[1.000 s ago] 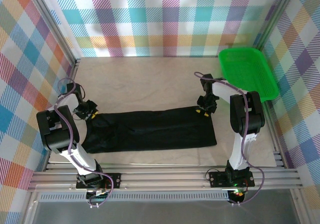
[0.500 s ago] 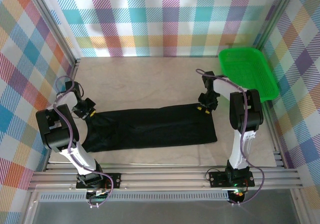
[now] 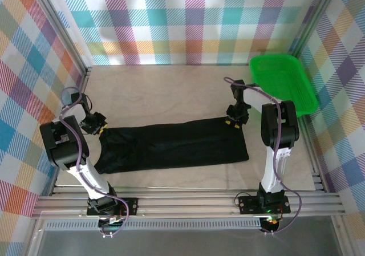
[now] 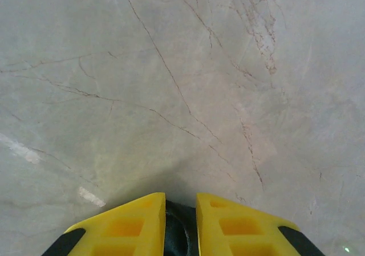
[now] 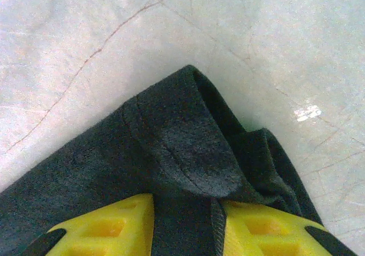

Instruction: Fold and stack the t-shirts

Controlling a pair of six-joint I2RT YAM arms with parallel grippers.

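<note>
Now left gripper, right gripper each pinch t-shirt ends; green basket apart, far-right.

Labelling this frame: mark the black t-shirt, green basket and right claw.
black t-shirt (image 3: 177,145), top view, middle of the cloth.
green basket (image 3: 282,84), top view, bare mesh floor.
right claw (image 5: 187,222), right wrist view, between fingertips.

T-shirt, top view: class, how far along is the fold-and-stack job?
Done: the t-shirt lies as a long narrow band on the table, apparently folded lengthwise. In hand: the left gripper and right gripper each pinch one end's far corner. Left: folding the band shorter, then stacking.
</note>
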